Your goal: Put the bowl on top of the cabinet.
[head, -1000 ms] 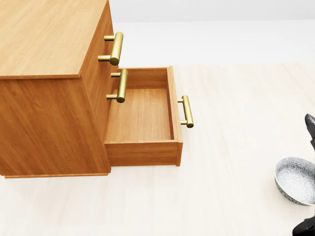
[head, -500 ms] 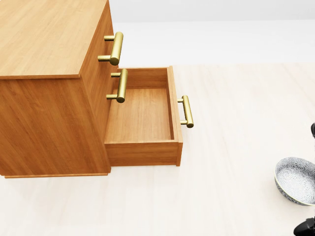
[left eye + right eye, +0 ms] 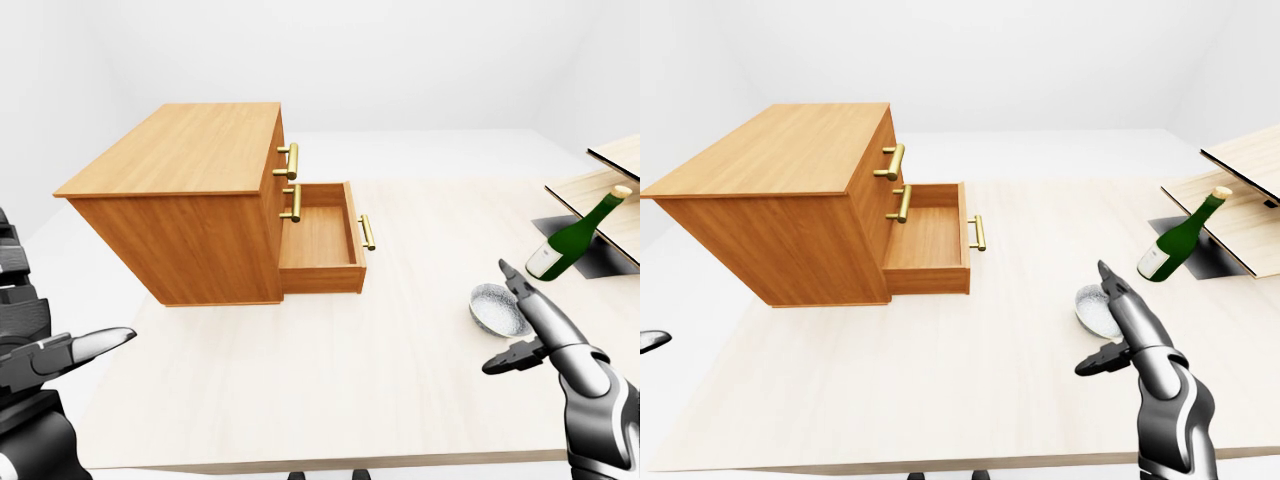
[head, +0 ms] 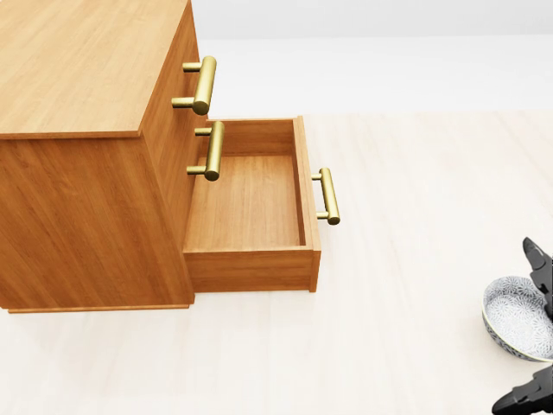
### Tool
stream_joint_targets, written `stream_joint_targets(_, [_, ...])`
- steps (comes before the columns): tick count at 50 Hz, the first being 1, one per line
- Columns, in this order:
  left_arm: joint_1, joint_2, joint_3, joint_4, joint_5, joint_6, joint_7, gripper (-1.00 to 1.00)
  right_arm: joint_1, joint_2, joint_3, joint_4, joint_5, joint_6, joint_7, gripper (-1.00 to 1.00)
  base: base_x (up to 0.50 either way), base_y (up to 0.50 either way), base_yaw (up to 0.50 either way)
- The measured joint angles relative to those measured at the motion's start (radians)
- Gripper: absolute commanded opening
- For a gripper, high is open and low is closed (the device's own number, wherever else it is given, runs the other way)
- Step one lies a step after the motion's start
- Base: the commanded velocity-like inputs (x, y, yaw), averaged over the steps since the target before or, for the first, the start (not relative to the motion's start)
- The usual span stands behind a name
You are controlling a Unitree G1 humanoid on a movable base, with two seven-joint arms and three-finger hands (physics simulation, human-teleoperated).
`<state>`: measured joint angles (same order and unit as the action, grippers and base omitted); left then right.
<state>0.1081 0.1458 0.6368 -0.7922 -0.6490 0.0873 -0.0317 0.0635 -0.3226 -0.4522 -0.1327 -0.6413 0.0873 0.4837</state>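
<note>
The bowl (image 3: 495, 308), grey-white with a fine pattern, sits upright on the pale wooden counter (image 3: 330, 390), low on the right of the left-eye view and well apart from the cabinet (image 3: 190, 170). The right hand (image 3: 548, 325) is wide open just beside the bowl's right side. One long finger reaches up along the rim and a shorter one points left below it, and the fingers are not closed round the bowl. Whether any finger touches the rim cannot be told. In the head view the bowl lies at the lower right edge, with the dark fingers crossing its right side. The left hand (image 3: 45, 358) is low on the left of the left-eye view, open with one finger stretched toward the right. It holds nothing and is far from the cabinet. The cabinet stands on the left part of the counter. Its lowest drawer (image 3: 320, 240) is pulled out toward the right, and its inside shows as bare wood. Brass bar handles (image 3: 291, 161) are on the two shut drawers above, and another handle (image 3: 367, 232) is on the open one. A green bottle (image 3: 575, 235) leans tilted at the right, near wooden boards (image 3: 612, 172) and beyond the bowl.
</note>
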Motion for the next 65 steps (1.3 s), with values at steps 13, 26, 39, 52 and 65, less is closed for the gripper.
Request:
stream_joint_targets(13, [0.003, -0.005, -0.006, -0.001, 0.008, 0.0, -0.005, 1.0, 0.015, -0.006, 0.003, 0.019, -0.02, 0.0, 0.013, 1.0, 0.0, 0.0, 0.0])
stream_joint_targets(26, [0.005, -0.01, -0.013, 0.0, 0.018, 0.0, -0.011, 1.0, 0.006, -0.022, 0.009, 0.064, -0.049, 0.0, 0.02, 1.0, 0.0, 0.0, 0.0])
stream_joint_targets(39, [0.006, -0.012, -0.015, 0.001, 0.022, 0.0, -0.014, 1.0, -0.044, -0.059, 0.047, 0.119, -0.106, 0.0, 0.033, 1.0, 0.0, 0.0, 0.0])
stream_joint_targets(52, [0.006, -0.013, -0.018, 0.001, 0.025, 0.0, -0.014, 1.0, -0.054, -0.077, 0.069, 0.161, -0.148, 0.0, 0.049, 1.0, 0.0, 0.0, 0.0])
stream_joint_targets(65, [0.006, -0.015, -0.021, 0.004, 0.029, 0.0, -0.015, 1.0, -0.048, -0.08, 0.071, 0.161, -0.185, 0.0, 0.081, 1.0, 0.0, 0.0, 0.0])
